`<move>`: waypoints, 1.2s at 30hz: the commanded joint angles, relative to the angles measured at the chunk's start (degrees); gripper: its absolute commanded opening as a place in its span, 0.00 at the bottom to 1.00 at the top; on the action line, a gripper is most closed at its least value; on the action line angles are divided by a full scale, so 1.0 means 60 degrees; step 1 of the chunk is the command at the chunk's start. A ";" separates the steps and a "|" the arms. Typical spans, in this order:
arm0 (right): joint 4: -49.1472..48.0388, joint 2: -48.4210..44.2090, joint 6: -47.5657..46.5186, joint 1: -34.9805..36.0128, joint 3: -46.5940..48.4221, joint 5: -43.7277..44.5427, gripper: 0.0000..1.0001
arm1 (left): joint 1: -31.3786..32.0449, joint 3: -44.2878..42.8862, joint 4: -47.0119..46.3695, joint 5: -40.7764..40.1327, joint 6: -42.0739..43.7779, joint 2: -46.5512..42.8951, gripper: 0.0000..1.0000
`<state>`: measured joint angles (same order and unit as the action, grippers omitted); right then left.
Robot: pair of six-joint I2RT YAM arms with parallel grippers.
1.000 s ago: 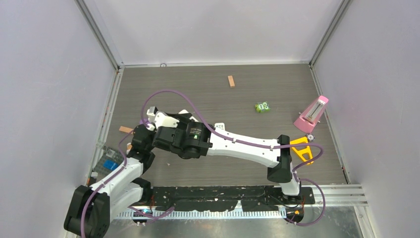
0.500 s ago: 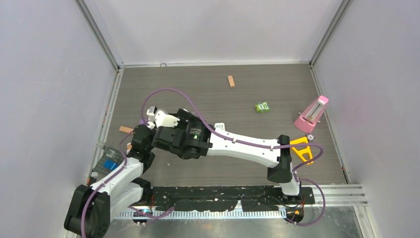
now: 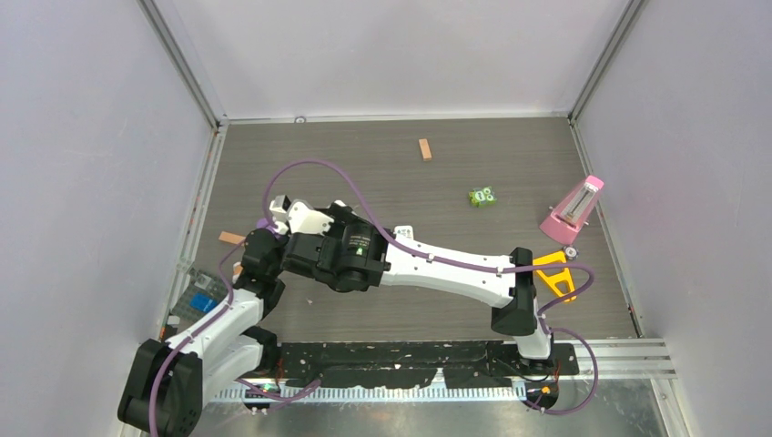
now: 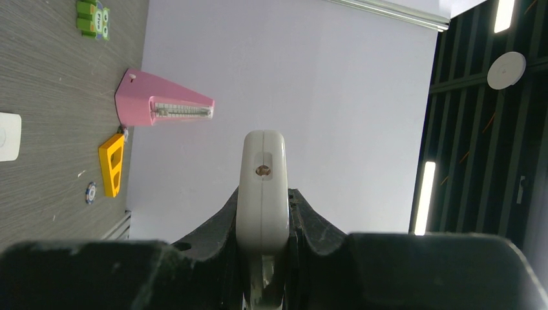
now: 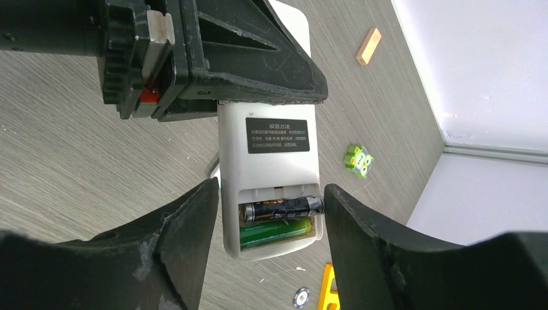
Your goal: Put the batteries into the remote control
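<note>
Two batteries (image 5: 278,219) fill the remote control (image 5: 268,168), left gripper (image 4: 263,197) clamping it, right gripper (image 5: 271,190) agape.

Remote control (image 5: 268,161) sits clamped in the left gripper (image 4: 263,216) above the left half of the counter (image 3: 382,168), nearer its near edge than its far one. Two batteries (image 5: 282,208) lie side by side in the compartment at the remote's free end, which rests between the fingers of the right gripper (image 5: 270,187). A wooden block (image 3: 424,149) lies close to the far edge, about midway along it. A toy cube (image 3: 482,196) lies right of centre. By the right edge stands a metronome (image 3: 573,209), with a flat plastic piece (image 3: 555,273) nearer along that edge. A second wooden piece (image 3: 230,238) lies by the left edge.
</note>
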<state>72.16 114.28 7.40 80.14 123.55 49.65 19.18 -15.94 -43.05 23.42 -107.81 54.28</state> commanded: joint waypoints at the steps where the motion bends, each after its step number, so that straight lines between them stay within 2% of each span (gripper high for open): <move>1: -0.0093 -0.0268 0.0379 0.0005 0.0235 -0.0087 0.64 | 0.0026 -0.0131 -0.0592 0.0081 -0.0076 0.0013 0.00; 8: -0.0438 -0.0412 0.0310 0.0000 -0.0091 -0.0283 0.54 | 0.0034 -0.0140 -0.0730 0.0078 -0.0192 0.0065 0.00; 15: -0.0940 -0.0677 0.0028 0.0031 -0.1044 -0.0589 0.49 | 0.0026 -0.0049 -0.1594 -0.0025 -0.0688 0.0193 0.00; 21: -0.1574 -0.1032 -0.0376 0.0136 -0.2011 -0.0655 0.47 | 0.0026 -0.0005 -0.1972 -0.0080 -0.0890 0.0185 0.00; 28: -0.2610 -0.1546 -0.1110 0.0245 -0.3296 -0.0881 0.48 | 0.0012 0.0320 -0.2758 -0.0132 -0.2045 0.0334 0.00; 36: -0.4275 -0.2415 -0.2713 0.0485 -0.5540 -0.1299 0.50 | 0.0000 0.0499 -0.3079 -0.0273 -0.2851 0.0275 0.00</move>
<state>48.38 102.35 -3.73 81.52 96.97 48.42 19.79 -11.20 -48.23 24.32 -113.89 58.11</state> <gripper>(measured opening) 0.550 0.231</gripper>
